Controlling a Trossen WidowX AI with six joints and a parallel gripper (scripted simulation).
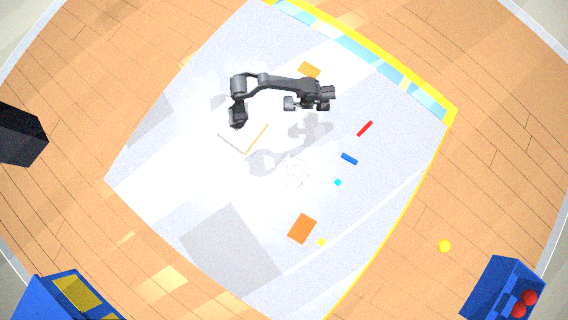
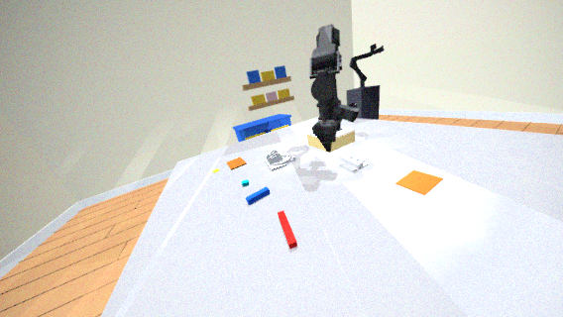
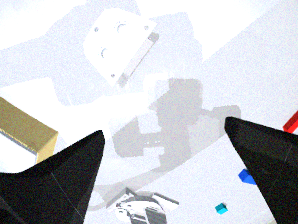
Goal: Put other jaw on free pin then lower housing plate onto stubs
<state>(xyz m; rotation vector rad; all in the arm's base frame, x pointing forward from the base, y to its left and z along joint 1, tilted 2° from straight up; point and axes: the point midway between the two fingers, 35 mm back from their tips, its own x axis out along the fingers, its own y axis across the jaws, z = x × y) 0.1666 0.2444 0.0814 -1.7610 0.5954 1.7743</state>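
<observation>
Pincer (image 1: 306, 104) (image 3: 165, 129) is hanging released above the counter (image 1: 230, 245) (image 2: 223, 277) (image 3: 265, 65). Wrist view is showing the housing plate's (image 3: 117, 42) round holes, unclear from top; plate is lying inward from the counter's edges. No writing is being readable.

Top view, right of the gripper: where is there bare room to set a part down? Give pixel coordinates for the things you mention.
Between the red bar (image 1: 364, 128) (image 2: 287, 229) and the yellow edge strip (image 1: 390, 57). It is crowded around the blue bar (image 1: 349, 158) (image 2: 258, 195) and cyan cube (image 1: 337, 182) (image 2: 245, 182) (image 3: 221, 208).
</observation>
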